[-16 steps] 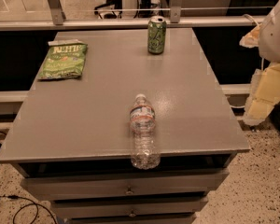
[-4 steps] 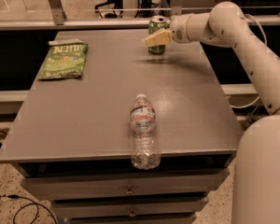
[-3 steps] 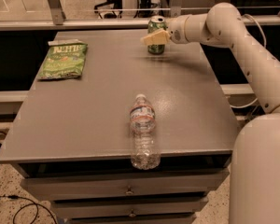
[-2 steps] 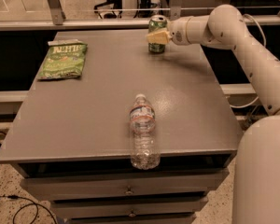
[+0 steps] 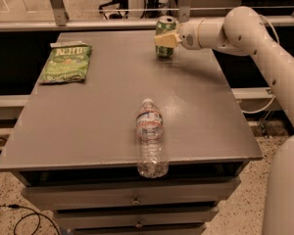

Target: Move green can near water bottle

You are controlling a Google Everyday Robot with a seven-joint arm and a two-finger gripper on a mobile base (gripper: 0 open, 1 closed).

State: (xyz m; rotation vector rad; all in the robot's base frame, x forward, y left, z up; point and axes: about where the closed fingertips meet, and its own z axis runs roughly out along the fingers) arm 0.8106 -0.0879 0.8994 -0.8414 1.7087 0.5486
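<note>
One small green aluminium soda can (image 5: pixel 162 27) with a silver top is seen upright at the far edge of the grey table top (image 5: pixel 88 106), right of centre. It is overlapped at mid-height by the cream-coloured gripper (image 5: pixel 165 39), which is carried in from the right on a white arm (image 5: pixel 245 31). Whether the can is clasped cannot be told. The clear, crinkled plastic water bottle (image 5: pixel 151 141) is laid well apart at the near edge. A flat green chip bag (image 5: pixel 66 62) is laid far left.

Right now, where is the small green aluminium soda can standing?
In the camera view, the small green aluminium soda can stands upright at the far edge of the grey table, right of centre, with the gripper at its front.
</note>
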